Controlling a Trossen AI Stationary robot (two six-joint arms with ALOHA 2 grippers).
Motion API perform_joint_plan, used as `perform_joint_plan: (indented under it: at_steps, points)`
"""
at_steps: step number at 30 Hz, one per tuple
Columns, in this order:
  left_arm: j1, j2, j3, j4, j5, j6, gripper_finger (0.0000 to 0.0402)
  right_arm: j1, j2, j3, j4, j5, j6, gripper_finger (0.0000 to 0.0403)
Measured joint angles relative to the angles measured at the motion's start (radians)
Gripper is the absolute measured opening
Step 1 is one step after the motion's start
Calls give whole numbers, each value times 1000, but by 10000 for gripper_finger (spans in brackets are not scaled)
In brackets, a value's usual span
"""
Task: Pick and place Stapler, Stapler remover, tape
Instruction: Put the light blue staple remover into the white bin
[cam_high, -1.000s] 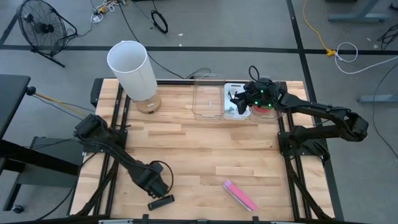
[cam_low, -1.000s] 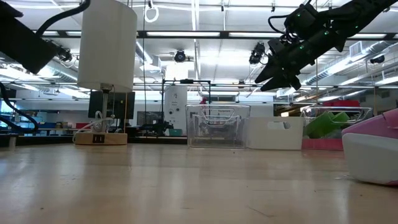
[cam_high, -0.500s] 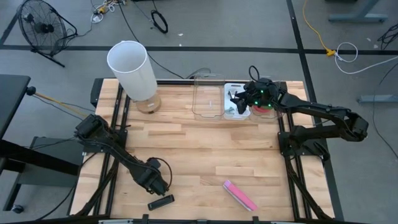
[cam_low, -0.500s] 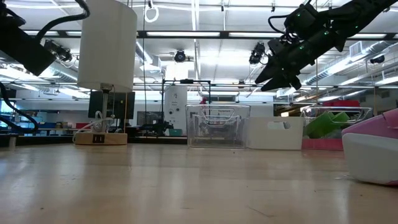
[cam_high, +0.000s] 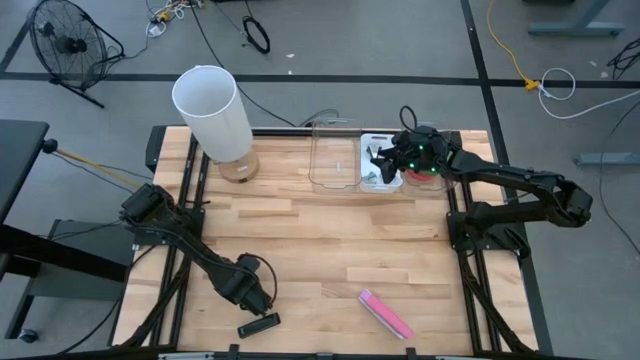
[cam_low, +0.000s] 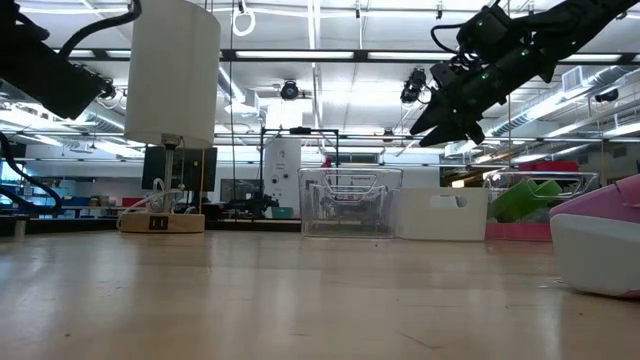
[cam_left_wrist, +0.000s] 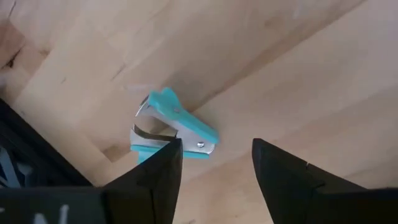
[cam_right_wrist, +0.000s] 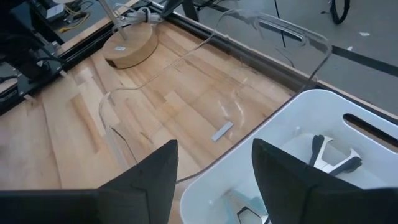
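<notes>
The left gripper (cam_left_wrist: 214, 165) hangs with fingers spread above the teal staple remover (cam_left_wrist: 176, 127) on the table's near left, not yet aligned for a grasp. The right gripper (cam_right_wrist: 214, 165), fingers likewise apart and empty, hovers over the white bin (cam_right_wrist: 298, 134), apparently the drop-off point.

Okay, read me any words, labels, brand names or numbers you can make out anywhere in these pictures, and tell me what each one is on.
No text can be read.
The lamp base has a small dark label, too small to read.
The teal staple remover, pink stapler and white bin show no printing.
</notes>
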Motion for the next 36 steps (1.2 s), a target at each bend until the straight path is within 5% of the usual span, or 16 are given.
perform_joint_plan:
  at_steps: [8, 19, 23, 28, 36]
  points:
    - [-3, -2, -12, -3, -12, -120, 197, 1, 0, 0, 0, 0, 0, 206]
    - [-11, -8, -181, 123, 52, -172, 194, 1, 0, 0, -14, 0, -2, 206]
    - [-9, -8, -186, 119, 20, -147, 154, 1, 0, 0, -15, 0, -1, 206]
    - [-8, -9, -184, 100, -7, -136, 42, 1, 0, 0, -15, 0, 0, 206]
    - [-3, 8, -99, 2, -109, -46, 34, 1, 0, 0, -15, 0, 0, 206]
